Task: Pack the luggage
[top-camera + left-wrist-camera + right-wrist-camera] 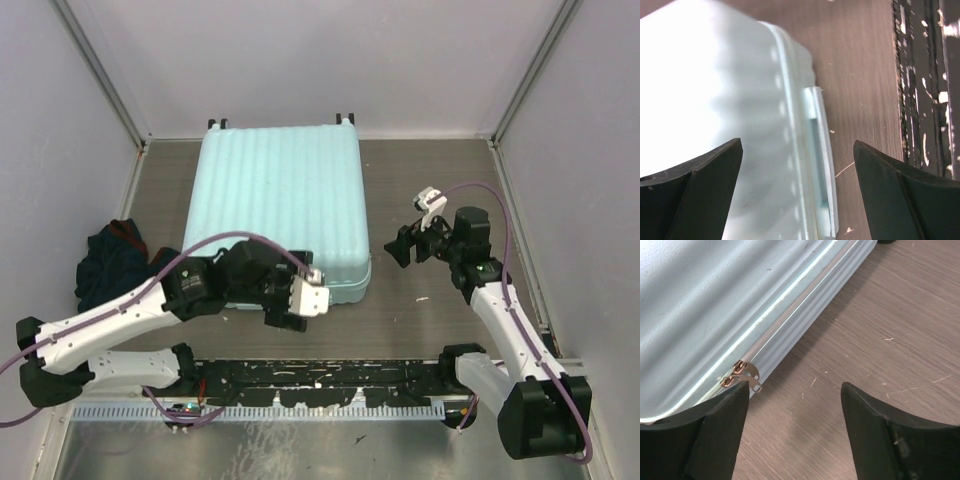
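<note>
Table holds one closed luggage, one cloth pile; left end effector and right end effector gape empty.

On table, rear centre: luggage, flat. Left of it, by the table's left edge: clothes. At its front side, above the handle: left gripper. Right of it, apart: right gripper. Along near edge: rail.

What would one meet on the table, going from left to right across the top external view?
A pile of dark clothes → the luggage → the right gripper.
</note>
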